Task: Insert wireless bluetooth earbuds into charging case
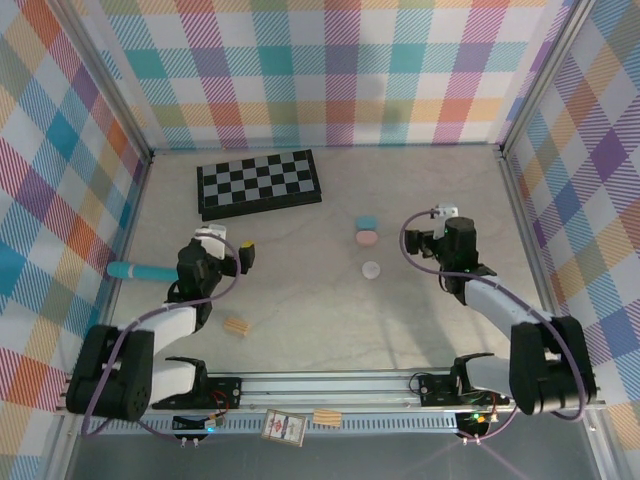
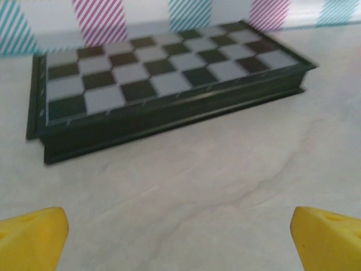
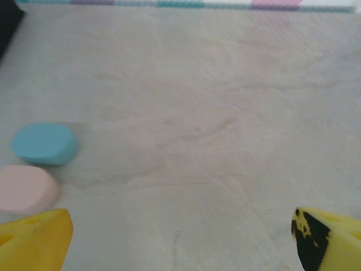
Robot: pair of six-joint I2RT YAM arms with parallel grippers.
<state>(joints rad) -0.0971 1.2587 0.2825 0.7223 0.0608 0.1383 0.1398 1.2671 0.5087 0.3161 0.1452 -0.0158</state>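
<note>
Of the left claw [image 2: 180,243] we get two yellow fingertips [image 2: 32,238], each cut off at a lower corner of the picture. The black-and-grey folding chessboard [image 2: 163,84] beyond them is blurred. The right claw [image 3: 180,240] is cropped likewise, and we cannot identify the dark patch [image 3: 309,240] on one fingertip. The pale pink pebble-shaped case [image 3: 25,188] runs off the left edge, and a black shape [image 3: 8,22] is cut off in the top left corner. From above, the teal cylinder [image 1: 135,270] near the left edge of the bench [image 1: 300,310] has its inner end hidden behind the left arm [image 1: 190,300]. The white round case [image 1: 371,269] is too small to tell open from closed.
</note>
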